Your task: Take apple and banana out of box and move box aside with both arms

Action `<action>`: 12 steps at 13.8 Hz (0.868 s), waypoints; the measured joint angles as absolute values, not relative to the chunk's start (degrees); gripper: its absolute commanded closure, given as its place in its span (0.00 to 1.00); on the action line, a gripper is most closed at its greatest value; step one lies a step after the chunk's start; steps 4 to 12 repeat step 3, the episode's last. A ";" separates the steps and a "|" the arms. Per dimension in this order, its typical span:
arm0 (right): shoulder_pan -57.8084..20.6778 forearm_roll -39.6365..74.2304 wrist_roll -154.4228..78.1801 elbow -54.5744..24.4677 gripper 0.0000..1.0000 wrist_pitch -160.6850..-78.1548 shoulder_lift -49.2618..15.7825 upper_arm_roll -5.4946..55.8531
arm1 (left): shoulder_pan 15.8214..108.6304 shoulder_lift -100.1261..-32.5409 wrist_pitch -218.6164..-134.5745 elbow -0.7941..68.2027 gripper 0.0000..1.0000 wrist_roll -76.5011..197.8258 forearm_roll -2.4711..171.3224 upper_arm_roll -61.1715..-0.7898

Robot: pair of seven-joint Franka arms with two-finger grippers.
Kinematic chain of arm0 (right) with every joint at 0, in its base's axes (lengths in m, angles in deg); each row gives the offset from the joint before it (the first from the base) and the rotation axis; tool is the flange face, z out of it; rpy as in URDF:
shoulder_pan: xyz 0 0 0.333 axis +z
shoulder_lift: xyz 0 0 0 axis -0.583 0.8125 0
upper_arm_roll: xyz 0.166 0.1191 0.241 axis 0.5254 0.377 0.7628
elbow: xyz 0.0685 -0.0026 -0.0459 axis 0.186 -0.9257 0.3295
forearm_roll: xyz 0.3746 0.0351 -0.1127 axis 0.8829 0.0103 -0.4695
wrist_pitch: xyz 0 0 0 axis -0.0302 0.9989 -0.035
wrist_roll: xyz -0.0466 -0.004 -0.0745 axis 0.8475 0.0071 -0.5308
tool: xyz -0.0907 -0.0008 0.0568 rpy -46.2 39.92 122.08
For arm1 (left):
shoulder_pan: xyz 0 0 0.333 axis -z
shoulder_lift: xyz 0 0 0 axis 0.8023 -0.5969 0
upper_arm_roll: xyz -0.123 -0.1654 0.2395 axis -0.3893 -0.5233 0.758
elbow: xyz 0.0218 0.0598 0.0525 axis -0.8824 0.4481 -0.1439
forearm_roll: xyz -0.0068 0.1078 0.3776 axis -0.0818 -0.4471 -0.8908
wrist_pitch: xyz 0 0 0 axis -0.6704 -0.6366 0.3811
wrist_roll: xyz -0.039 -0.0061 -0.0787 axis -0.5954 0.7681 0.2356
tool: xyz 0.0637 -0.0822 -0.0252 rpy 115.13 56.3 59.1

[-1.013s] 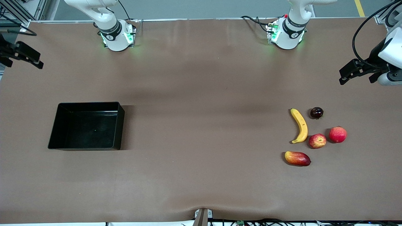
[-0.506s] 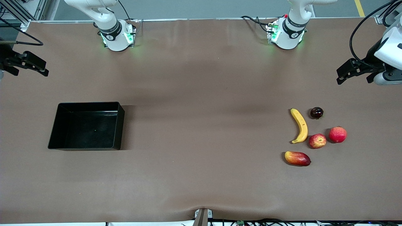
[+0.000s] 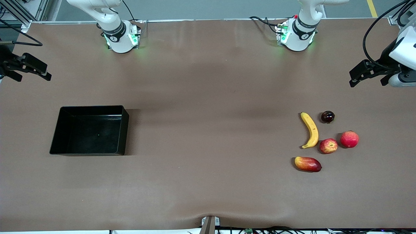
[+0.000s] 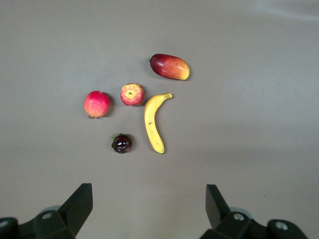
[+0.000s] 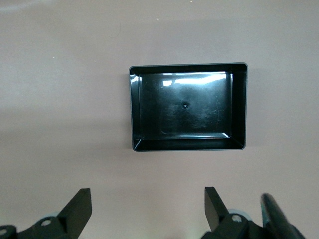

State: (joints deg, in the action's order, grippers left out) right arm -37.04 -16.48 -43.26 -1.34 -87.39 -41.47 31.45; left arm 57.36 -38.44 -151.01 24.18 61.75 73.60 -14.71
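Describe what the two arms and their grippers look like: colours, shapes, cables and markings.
Both arms are white and rounded, with black joint bands and green lights at their bases. The left gripper is black and angular, with a looping black cable above it; its fingers are black wedges. The right gripper is likewise black, with a black cable trailing.

Two white robot arms with rounded, glossy segments, each with a black band above its round white base; the right arm's base [image 3: 122,40] and the left arm's base [image 3: 296,39] both glow green at the sides. Thin black cables loop from the bases and along the left arm's white wrist [image 3: 403,55]. Each arm ends in a black, angular gripper, the left gripper [image 4: 149,209] and right gripper [image 5: 148,211], with two flat wedge-shaped fingers and small silver screws.
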 measured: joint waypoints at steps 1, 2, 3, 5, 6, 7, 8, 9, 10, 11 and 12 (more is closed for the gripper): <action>-37.04 -16.48 -43.25 -1.34 0.00 -87.38 -41.47 31.50 | 57.35 -38.44 -150.93 24.18 0.00 61.75 73.60 -14.69; -37.06 -16.48 -43.25 -1.34 0.00 -87.38 -41.47 31.49 | 57.34 -38.44 -150.76 24.18 0.00 61.75 73.60 -14.69; -37.13 -16.48 -43.25 -1.36 0.00 -87.37 -41.47 31.48 | 57.33 -38.44 -150.60 24.17 0.00 61.75 73.60 -14.68; -37.13 -16.48 -43.25 -1.36 0.00 -87.37 -41.47 31.48 | 57.33 -38.44 -150.60 24.17 0.00 61.75 73.60 -14.68; -37.13 -16.48 -43.25 -1.36 0.00 -87.37 -41.47 31.48 | 57.33 -38.44 -150.60 24.17 0.00 61.75 73.60 -14.68; -37.13 -16.48 -43.25 -1.36 0.00 -87.37 -41.47 31.48 | 57.33 -38.44 -150.60 24.17 0.00 61.75 73.60 -14.68; -37.13 -16.48 -43.25 -1.36 0.00 -87.37 -41.47 31.48 | 57.33 -38.44 -150.60 24.17 0.00 61.75 73.60 -14.68; -37.13 -16.48 -43.25 -1.36 0.00 -87.37 -41.47 31.48 | 57.33 -38.44 -150.60 24.17 0.00 61.75 73.60 -14.68; -37.13 -16.48 -43.25 -1.36 0.00 -87.37 -41.47 31.48 | 57.33 -38.44 -150.60 24.17 0.00 61.75 73.60 -14.68; -37.13 -16.48 -43.25 -1.36 0.00 -87.37 -41.47 31.48 | 57.33 -38.44 -150.60 24.17 0.00 61.75 73.60 -14.68; -37.13 -16.48 -43.25 -1.36 0.00 -87.37 -41.47 31.48 | 57.33 -38.44 -150.60 24.17 0.00 61.75 73.60 -14.68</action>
